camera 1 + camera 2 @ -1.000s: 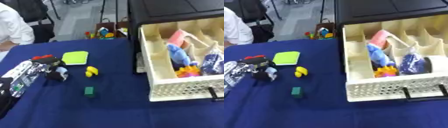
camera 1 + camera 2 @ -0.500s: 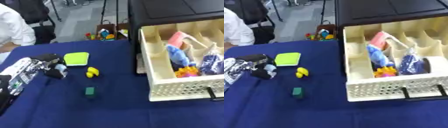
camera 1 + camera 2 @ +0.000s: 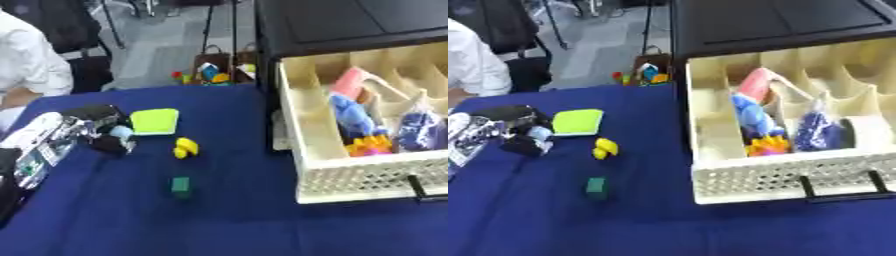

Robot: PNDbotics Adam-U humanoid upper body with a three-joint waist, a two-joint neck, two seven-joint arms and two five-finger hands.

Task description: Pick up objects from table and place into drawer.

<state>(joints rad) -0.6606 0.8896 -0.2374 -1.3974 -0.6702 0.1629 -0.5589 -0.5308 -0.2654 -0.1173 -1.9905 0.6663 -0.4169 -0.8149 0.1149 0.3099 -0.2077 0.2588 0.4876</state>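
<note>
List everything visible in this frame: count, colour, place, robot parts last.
Table: one, dark blue cloth.
Drawer: one, cream, open, at the table's right; holds pink, blue, orange and dark blue items.
Cabinet: one, black, above the drawer.
Flat pad: one, lime green, left of centre.
Small yellow object: one, nearer than the pad.
Small block: one, dark green, nearest of the three.
Left hand: one, black, beside the pad, fingers curled; whether it holds anything is unclear.
Right hand: not in view.

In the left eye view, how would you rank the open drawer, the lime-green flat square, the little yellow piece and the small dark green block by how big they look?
1. Open drawer, by far the largest.
2. Lime-green flat square.
3. Yellow piece and dark green block look about alike; the block lies nearer the camera, so I would not rank them.
</note>
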